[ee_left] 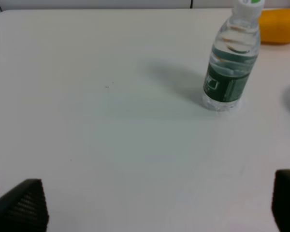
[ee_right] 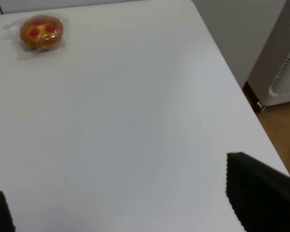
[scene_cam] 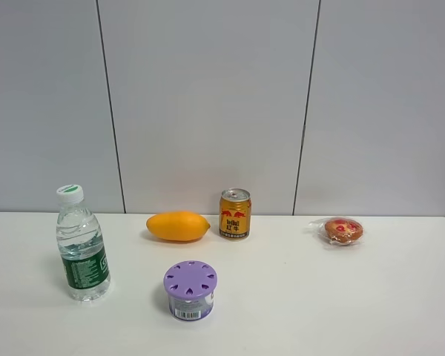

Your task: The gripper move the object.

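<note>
A clear water bottle (scene_cam: 81,248) with a white cap and green label stands upright at the left of the white table. It also shows in the left wrist view (ee_left: 230,63). My left gripper (ee_left: 159,203) is open and empty, well short of the bottle, with only its two black fingertips (ee_left: 24,203) in view. My right gripper (ee_right: 130,203) is open and empty over the table's right part, near its edge. Neither gripper shows in the exterior high view.
A yellow mango (scene_cam: 178,225) and a gold drink can (scene_cam: 235,213) sit at the back middle. A purple-lidded round tin (scene_cam: 190,289) stands in front. A wrapped bun (scene_cam: 343,230) lies at the right, also in the right wrist view (ee_right: 41,32). The table's right edge (ee_right: 241,92) drops to the floor.
</note>
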{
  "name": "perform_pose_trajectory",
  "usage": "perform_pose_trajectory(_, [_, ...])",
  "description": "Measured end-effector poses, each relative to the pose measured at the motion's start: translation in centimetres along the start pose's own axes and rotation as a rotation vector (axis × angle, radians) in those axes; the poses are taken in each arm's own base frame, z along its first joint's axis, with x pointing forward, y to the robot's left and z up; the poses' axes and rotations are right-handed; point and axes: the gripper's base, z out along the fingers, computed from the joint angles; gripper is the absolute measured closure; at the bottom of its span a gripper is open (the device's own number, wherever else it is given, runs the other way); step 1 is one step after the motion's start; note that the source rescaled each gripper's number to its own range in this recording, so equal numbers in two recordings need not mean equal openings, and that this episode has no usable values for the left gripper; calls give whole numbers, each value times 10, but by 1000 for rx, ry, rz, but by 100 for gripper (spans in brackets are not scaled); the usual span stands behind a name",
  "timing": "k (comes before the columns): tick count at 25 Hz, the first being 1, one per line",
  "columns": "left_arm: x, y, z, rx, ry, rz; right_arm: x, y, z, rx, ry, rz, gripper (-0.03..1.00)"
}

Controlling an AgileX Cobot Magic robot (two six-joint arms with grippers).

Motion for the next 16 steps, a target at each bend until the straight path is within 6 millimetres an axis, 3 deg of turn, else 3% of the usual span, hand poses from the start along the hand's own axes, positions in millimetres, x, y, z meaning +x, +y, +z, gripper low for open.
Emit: perform_pose_trajectory(16, [0,0,0,0,0,-6,0,0,0,3,0,8,20])
